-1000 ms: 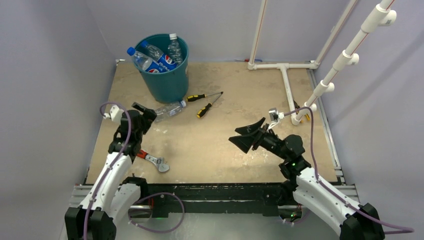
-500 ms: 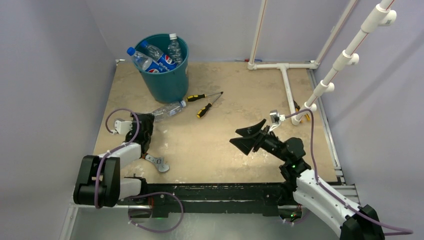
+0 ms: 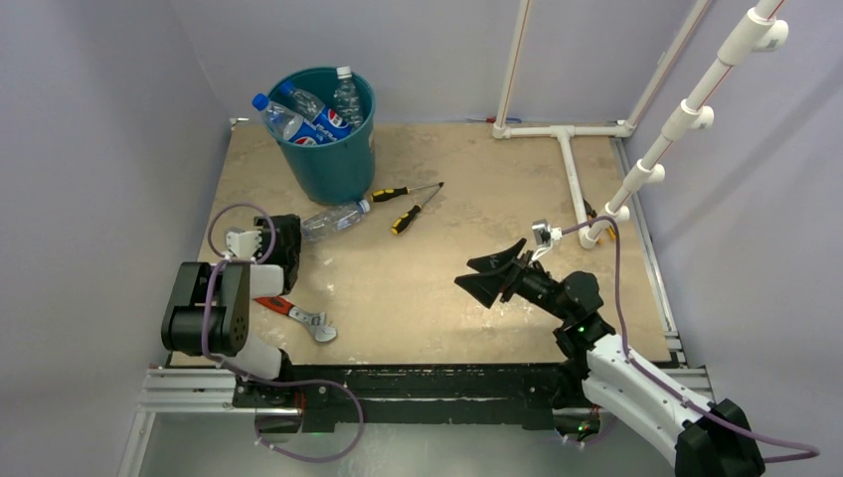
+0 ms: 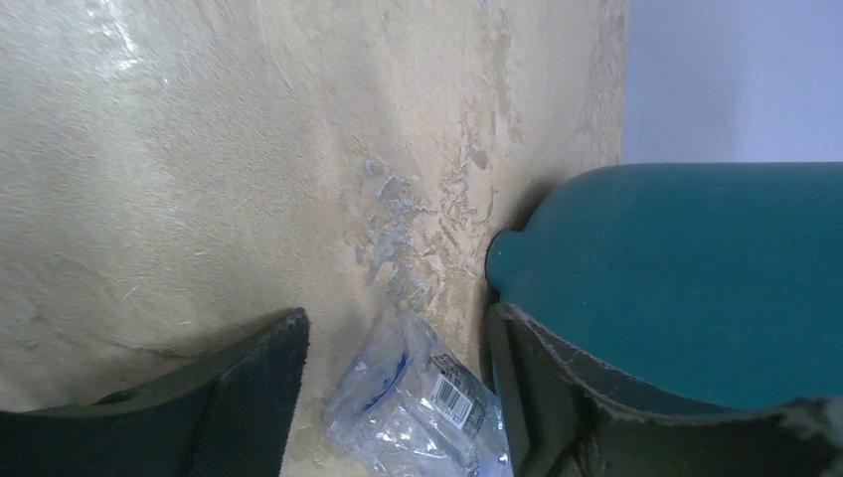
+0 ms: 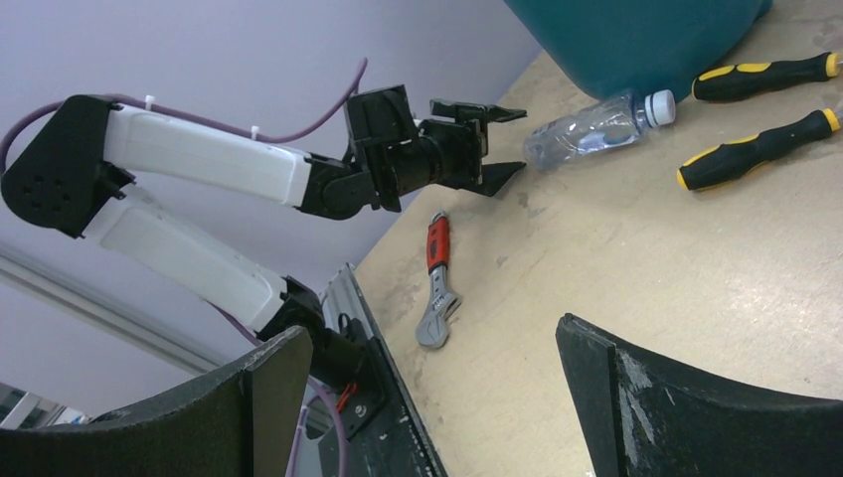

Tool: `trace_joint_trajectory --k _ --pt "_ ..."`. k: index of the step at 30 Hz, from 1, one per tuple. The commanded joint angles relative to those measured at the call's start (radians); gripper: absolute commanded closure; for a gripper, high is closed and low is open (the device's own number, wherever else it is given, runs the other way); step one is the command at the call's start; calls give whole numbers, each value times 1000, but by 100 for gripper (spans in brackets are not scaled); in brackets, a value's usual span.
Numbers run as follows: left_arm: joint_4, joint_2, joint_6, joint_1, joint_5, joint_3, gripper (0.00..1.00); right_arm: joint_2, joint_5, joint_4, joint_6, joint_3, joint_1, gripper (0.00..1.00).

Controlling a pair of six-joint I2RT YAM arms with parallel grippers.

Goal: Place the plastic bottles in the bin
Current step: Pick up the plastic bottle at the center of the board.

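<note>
One clear plastic bottle (image 3: pixel 333 219) with a white cap lies on the table in front of the teal bin (image 3: pixel 333 164). Several bottles (image 3: pixel 303 114), some with blue Pepsi labels, stick out of the bin. My left gripper (image 3: pixel 295 238) is open and low at the bottle's base end. In the left wrist view the crumpled bottle base (image 4: pixel 422 397) lies between the spread fingers (image 4: pixel 249 393), untouched, with the bin wall (image 4: pixel 696 268) just beyond. My right gripper (image 3: pixel 487 275) is open and empty over the table's middle right. The right wrist view shows the bottle (image 5: pixel 587 129) and the left gripper (image 5: pixel 487 144).
Two yellow-and-black screwdrivers (image 3: pixel 408 204) lie right of the bottle. A red-handled wrench (image 3: pixel 298 316) lies near the front left edge. A white pipe frame (image 3: pixel 572 169) stands at the back right. Walls close in on the left and back.
My left arm has folded back and down, bringing its gripper lower to the table at the bottle's base end. The right arm has barely moved.
</note>
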Motion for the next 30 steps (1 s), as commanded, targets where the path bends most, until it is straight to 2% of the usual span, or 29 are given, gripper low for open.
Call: trace_joint_trajectory --k 1,5,11,17,21,26,29,30 --pt "114 68 -20 5 63 -3 38 -1 21 37 -12 -1 6 3" --pt "138 85 -20 4 101 -12 45 5 23 47 1 -9 6 3" --pt "204 77 -21 2 144 -85 64 24 16 80 37 -17 6 3" --pt "247 17 -65 -26 181 -170 73 42 13 103 55 -20 6 4" --pt "234 -59 -60 -66 185 -225 81 56 22 124 71 -34 5 4" --pt "172 -182 -58 -187 162 -290 91 129 20 183 96 -41 13 4" --pt "81 -308 -51 -268 103 -321 93 184 27 216 103 -29 35 4" --pt "18 -392 -41 -290 56 -325 92 202 32 219 100 -20 47 4"
